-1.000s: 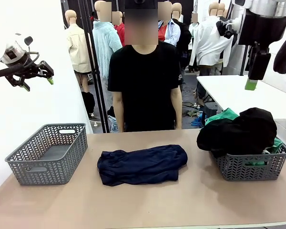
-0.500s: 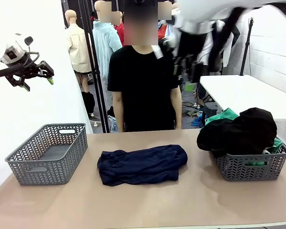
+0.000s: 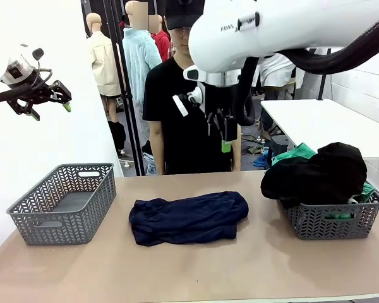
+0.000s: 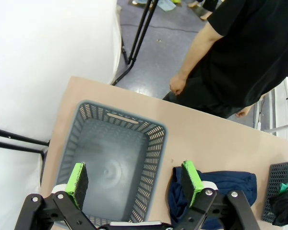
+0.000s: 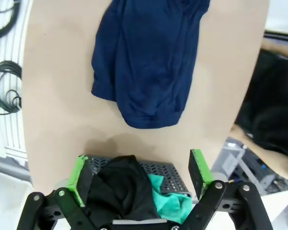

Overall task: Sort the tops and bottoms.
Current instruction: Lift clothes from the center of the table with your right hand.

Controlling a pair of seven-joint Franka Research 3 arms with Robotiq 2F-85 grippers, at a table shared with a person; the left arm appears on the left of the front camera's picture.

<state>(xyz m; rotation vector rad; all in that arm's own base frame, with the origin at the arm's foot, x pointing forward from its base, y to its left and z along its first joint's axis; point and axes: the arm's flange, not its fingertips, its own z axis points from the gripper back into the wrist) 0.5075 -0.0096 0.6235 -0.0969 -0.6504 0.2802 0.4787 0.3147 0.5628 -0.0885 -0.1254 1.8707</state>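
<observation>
1. Overhead, the left wrist view looks straight down into the grey basket at the table's left end: bare floor inside, nothing in it. From the front its inside is only partly seen.
2. Right wrist view, likewise from above: the other grey basket sits between that gripper's green pads, heaped with a black garment and a green garment beside it. From the front the black piece drapes over the near rim and the green one pokes out behind; whether that green cloth is the bottoms, cannot tell.
3. Dark navy garment lies flat mid-table, between the two baskets, touching neither.
4. Left gripper is held high at the left, fingers spread wide, nothing between them. Right gripper hangs above the table's far middle, in front of the person; the wrist view shows its fingers apart and empty.
5. Table: plain tan top. Person in a black T-shirt stands at the far edge, arms down. White table behind right.
6. Count: two baskets, three garments seen, two grippers, one person.
</observation>
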